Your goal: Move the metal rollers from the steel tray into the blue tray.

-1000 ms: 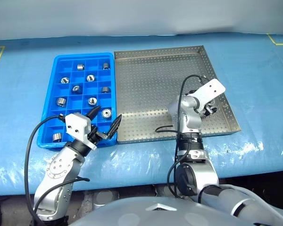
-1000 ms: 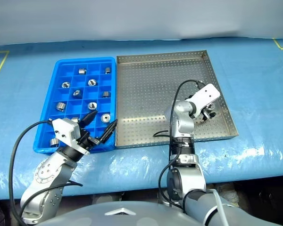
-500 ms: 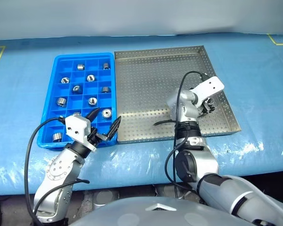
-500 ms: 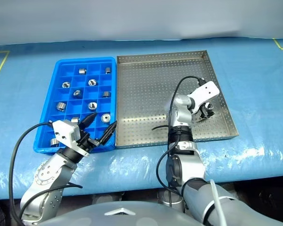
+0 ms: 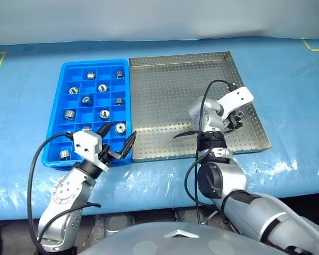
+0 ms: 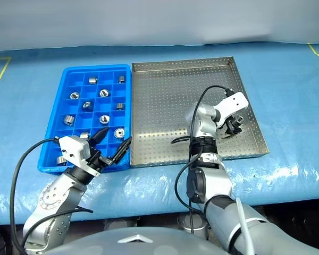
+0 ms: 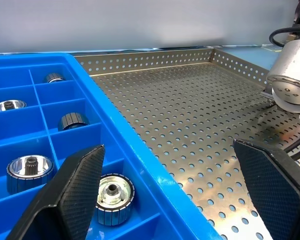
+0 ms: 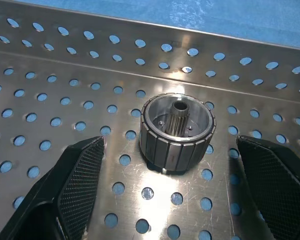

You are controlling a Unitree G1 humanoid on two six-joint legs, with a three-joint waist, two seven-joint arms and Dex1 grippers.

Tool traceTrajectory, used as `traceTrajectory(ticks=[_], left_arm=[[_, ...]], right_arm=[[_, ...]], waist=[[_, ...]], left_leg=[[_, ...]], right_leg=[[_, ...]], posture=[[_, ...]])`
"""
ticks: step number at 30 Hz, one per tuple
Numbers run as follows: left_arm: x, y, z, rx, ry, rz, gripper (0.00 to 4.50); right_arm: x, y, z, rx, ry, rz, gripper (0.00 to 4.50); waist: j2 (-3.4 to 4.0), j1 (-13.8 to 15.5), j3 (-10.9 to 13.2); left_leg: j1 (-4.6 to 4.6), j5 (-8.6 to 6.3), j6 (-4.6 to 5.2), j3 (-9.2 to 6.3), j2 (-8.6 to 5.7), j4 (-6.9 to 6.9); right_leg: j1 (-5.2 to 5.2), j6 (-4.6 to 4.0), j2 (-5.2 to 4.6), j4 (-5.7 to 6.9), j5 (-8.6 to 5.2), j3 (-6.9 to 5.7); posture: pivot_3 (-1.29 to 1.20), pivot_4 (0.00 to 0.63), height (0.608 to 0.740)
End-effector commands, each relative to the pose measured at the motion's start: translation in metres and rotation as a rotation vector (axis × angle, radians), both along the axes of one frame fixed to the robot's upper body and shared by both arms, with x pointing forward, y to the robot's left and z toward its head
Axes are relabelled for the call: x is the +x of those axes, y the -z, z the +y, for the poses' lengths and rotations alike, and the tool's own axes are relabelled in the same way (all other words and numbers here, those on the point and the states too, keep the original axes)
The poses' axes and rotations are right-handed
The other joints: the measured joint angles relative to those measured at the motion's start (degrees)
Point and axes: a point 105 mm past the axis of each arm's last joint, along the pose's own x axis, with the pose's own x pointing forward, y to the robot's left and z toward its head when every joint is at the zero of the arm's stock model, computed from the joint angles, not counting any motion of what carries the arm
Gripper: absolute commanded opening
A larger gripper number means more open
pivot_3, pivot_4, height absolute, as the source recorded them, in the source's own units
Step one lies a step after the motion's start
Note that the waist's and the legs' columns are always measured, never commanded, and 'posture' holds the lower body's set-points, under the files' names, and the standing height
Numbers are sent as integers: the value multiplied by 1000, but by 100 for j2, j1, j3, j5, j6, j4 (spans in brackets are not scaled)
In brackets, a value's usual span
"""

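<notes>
A robot's right gripper (image 8: 170, 195), jaws spread wide and empty, brackets the last roller (image 8: 177, 132) near the steel tray's (image 5: 165, 95) three-o'clock rim, seemingly lined up for a pick. The left gripper (image 5: 118, 142), equally open and empty, waits at the blue tray's (image 5: 65, 69) five-o'clock corner, where other rollers (image 5: 102, 88) sit.

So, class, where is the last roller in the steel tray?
The roller stands on the steel tray floor near its right rim, between the open right hand's fingers, untouched.
</notes>
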Motion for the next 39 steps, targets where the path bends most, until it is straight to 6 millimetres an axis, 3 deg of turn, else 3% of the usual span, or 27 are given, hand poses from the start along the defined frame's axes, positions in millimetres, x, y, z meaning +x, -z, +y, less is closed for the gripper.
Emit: traceTrajectory(ticks=[1, 13, 16, 23, 29, 33, 36, 39], left_arm=[[0, -6, 0, -3, 2, -33, 4500], [-1, -4, -1, -7, 6, -27, 4500], [-1, -4, -1, -7, 4, -25, 4500], [-1, -4, -2, -10, 5, -26, 4500], [0, -5, -2, -10, 1, -31, 4500], [1, -6, 0, -8, -11, -36, 4500], [0, -5, 2, -5, -17, -34, 4500], [-1, -5, 4, -3, -29, -33, 4500]], right_arm=[[8, -17, 18, 6, -29, -56, 4477], [8, -18, 18, -36, -24, -41, 4477], [9, -15, 19, -16, -34, -35, 3919], [9, -18, 18, -38, -23, -39, 1689], [11, -23, 19, -54, -38, -59, 1673], [32, -50, 41, -143, -266, -189, 1673], [56, -84, 91, -182, -715, -373, 1673], [55, -112, 141, -277, -1157, -534, 1673]], waist=[[0, -1, 0], [0, 1, 0], [1, 3, 0], [1, 4, 0], [1, 4, 0], [9, -23, 4], [13, -33, 5], [13, -13, 5]], left_leg=[[0, 0, 0, 0, 0, 0], [0, 0, 0, 0, 0, 0], [0, 0, 0, 0, 0, 0], [0, 0, 0, 0, 0, 0], [0, 0, 0, 0, 0, 0], [0, 0, 0, 3, 0, 0], [1, 0, 0, 3, 2, -2], [3, -1, 3, -1, 9, -6]], right_leg=[[0, 0, 0, 0, 0, 0], [0, 0, 0, 0, 0, 0], [0, 0, 0, 0, 0, 0], [0, 0, 0, 0, 0, 0], [0, 0, 0, 0, 0, 0], [-1, 0, 0, 0, 0, 3], [-5, 0, 4, 3, 0, 4], [-5, 0, 11, 3, 0, 1]], posture=[[29, 150, 740], [35, 150, 740], [35, 150, 740], [36, 150, 740], [38, 150, 740], [38, 150, 740], [47, 150, 740], [59, 150, 740]])
